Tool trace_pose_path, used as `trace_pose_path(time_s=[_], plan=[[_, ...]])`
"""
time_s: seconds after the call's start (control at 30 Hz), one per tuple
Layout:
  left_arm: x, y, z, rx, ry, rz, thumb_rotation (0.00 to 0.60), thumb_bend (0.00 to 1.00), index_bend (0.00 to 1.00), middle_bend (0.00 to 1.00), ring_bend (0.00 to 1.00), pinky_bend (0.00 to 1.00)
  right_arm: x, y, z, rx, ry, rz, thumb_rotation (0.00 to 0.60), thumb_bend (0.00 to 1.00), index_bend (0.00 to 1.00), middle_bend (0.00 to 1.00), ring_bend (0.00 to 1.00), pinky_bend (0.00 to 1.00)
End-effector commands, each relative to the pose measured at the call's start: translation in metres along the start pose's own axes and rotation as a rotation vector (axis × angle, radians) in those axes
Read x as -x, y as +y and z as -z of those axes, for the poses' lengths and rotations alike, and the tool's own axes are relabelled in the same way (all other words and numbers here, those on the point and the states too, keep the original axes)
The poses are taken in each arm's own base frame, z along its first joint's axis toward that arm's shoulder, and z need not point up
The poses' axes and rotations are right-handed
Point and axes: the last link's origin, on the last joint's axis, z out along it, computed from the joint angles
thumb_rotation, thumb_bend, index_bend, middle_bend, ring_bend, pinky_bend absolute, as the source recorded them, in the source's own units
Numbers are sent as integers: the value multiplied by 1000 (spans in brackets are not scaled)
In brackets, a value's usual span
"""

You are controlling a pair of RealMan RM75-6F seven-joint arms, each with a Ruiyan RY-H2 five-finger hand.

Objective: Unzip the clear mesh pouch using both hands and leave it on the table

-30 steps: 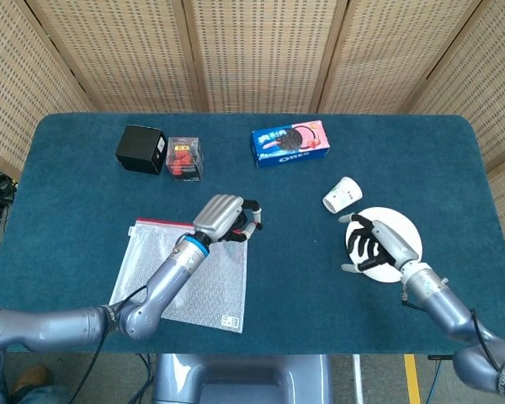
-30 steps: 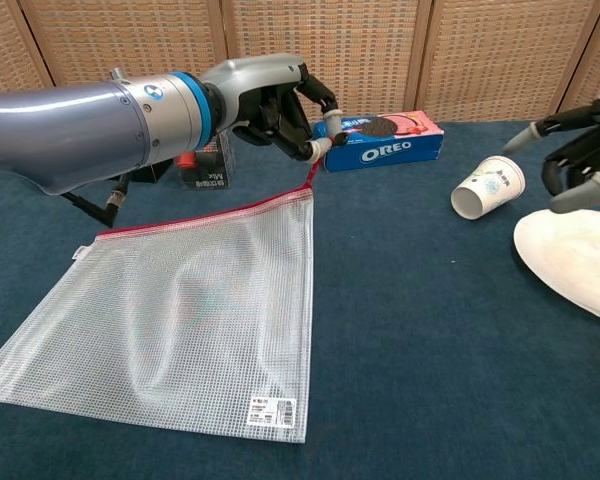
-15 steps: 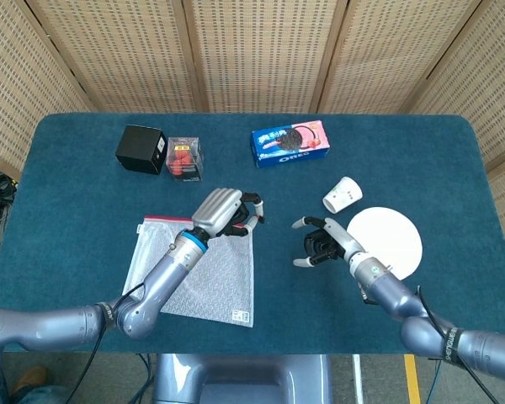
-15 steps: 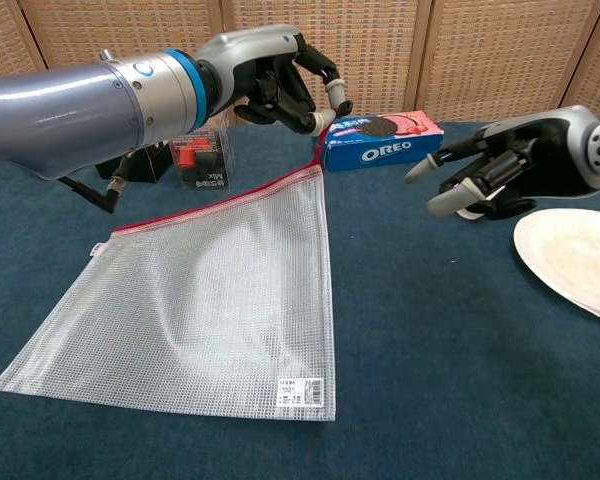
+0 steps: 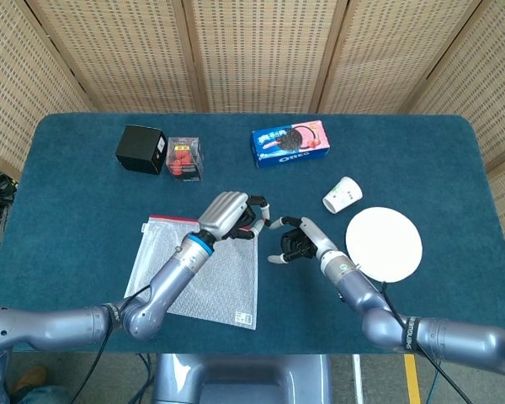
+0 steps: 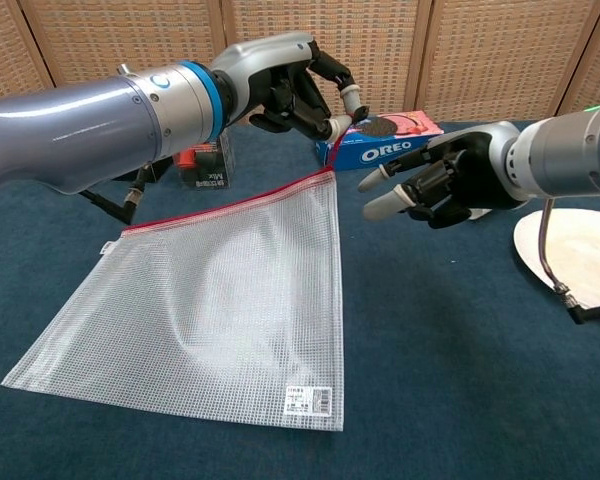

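Pinching the red pull at the pouch's upper right corner, the left hand (image 6: 298, 92) is seen raised above the table (image 5: 84, 194), its fingers curled around the tab. The right hand (image 6: 442, 186) is held just beside it at 3 o'clock, apart from the pouch, with fingers spread and nothing grasped.

The clear mesh pouch (image 6: 210, 300) is lifted at that corner and otherwise laid flat on the table, spreading away toward 7 o'clock from the left hand. Its red zip edge (image 6: 230, 205) is run along the top, and a small white label is fixed near its lower right corner.

The table is covered in dark teal cloth and is backed by woven cane panels (image 5: 252, 50) in wooden frames.

From the head view, the whole layout is given: an Oreo box (image 5: 290, 143) at 12 o'clock of the hands, a black box (image 5: 141, 149) and a small clear box of red items (image 5: 184, 158) at 10 o'clock, a tipped paper cup (image 5: 342, 194) at 2 o'clock, and a white plate (image 5: 385, 245) at 3 o'clock. Cables on the floor are shown at the left edge.

In the chest view, the cup is hidden behind the right hand and most of the plate is caught, but the pinch on the pull and the gap between the hands are made plain.
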Motion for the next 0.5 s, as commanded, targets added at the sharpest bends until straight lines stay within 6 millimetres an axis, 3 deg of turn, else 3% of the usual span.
trace_pose_path(time_s=[0.03,0.5], plan=[[2,1,-1,3,3,5,600,537,931,976,997,1000,9,-7,-6,-1,5,-12,600,0,358,790,796,986],[5,0,-2,11,16,21,600,538,931,976,997,1000,16,-20,-16,25,27,-93,600,0,421,809,804,986]])
